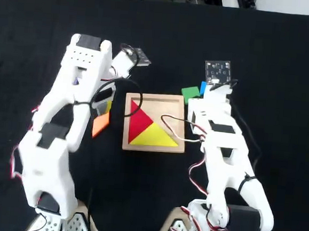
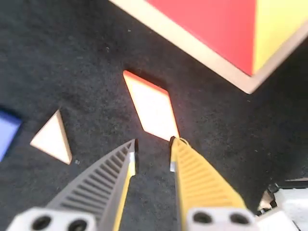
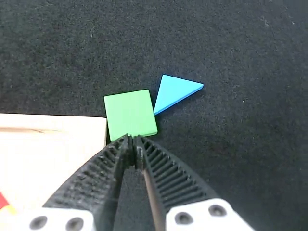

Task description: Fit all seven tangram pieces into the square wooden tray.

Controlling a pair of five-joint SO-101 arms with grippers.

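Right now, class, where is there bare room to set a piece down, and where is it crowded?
Free: the tray's far-right half, bordered by the red triangle and yellow triangle; the black cloth on the tray's near side. Crowded: left of the tray, around the orange parallelogram and left gripper; off its far-right corner, with green square, blue triangle and right gripper.

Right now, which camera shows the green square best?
The right wrist view: the green square lies close and nearly whole, past the right gripper, beside the tray corner. The high view has it small, partly behind an arm. The left wrist view faces the orange piece.
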